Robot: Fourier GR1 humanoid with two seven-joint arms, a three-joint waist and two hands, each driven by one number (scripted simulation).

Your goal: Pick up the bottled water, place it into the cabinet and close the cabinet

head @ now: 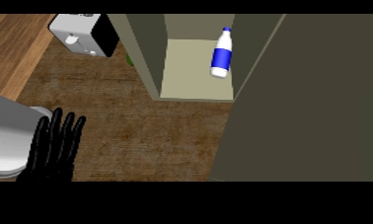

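Now: bottle inside cabinet, door open

Left hand (55, 146) shows at the lower left of the head view, fingers straight and together, pointing up, holding nothing; it rests over the brown counter (138, 129), well apart from the cabinet. Right hand does not show. Water bottle (222, 53), white with a blue label, stands on the pale shelf inside the cabinet (149, 55), against its right wall. Cabinet door (306, 99) stands open, filling the right side. White and black appliance (84, 34) sits at upper left.
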